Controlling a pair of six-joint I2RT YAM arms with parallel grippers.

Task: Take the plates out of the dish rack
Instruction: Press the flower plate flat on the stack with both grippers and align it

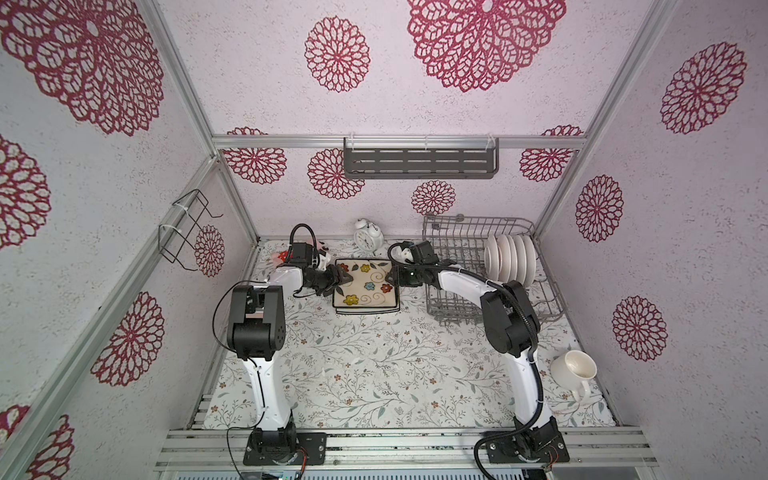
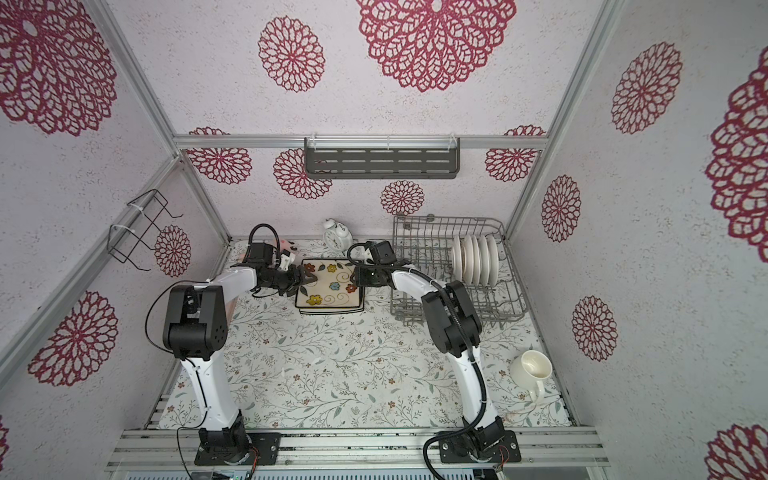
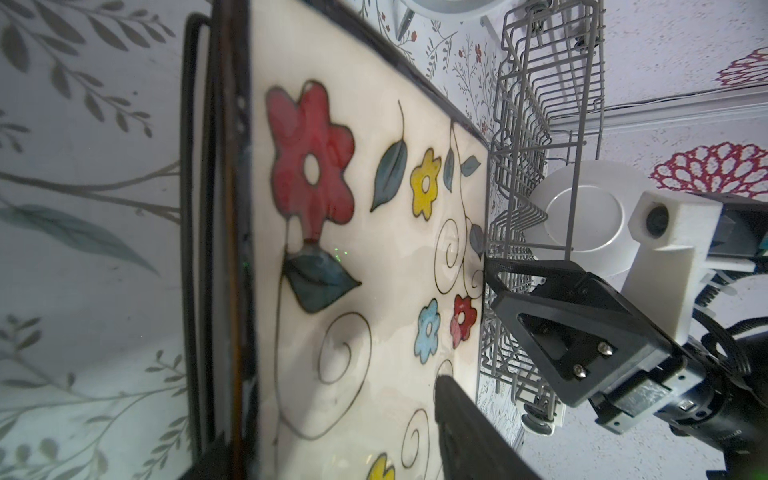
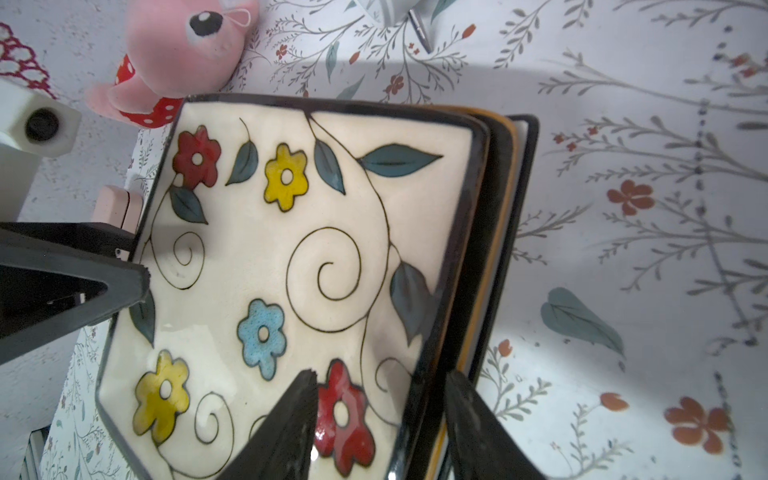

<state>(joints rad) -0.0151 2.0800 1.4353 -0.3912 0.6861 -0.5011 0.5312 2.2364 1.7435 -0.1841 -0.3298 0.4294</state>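
Note:
A cream flower-painted square plate (image 1: 365,286) lies on top of a short stack of plates at the back middle of the table. My left gripper (image 1: 341,277) is open, and its jaws straddle the plate's left edge with a wide gap (image 3: 332,436). From the opposite side my right gripper (image 1: 390,277) is also open across the plate's right edge, one finger over the painted face, one outside the rim (image 4: 382,376). The grey wire dish rack (image 1: 440,232) stands at the back right. Several round white plates (image 1: 509,259) stand upright in it.
A white alarm clock (image 1: 368,239) stands just behind the stack, and a pink plush toy (image 4: 183,45) lies behind my left wrist. A white mug (image 1: 575,368) stands upright at the right front. A slotted shelf (image 1: 419,160) and a wire holder (image 1: 187,232) hang on the walls.

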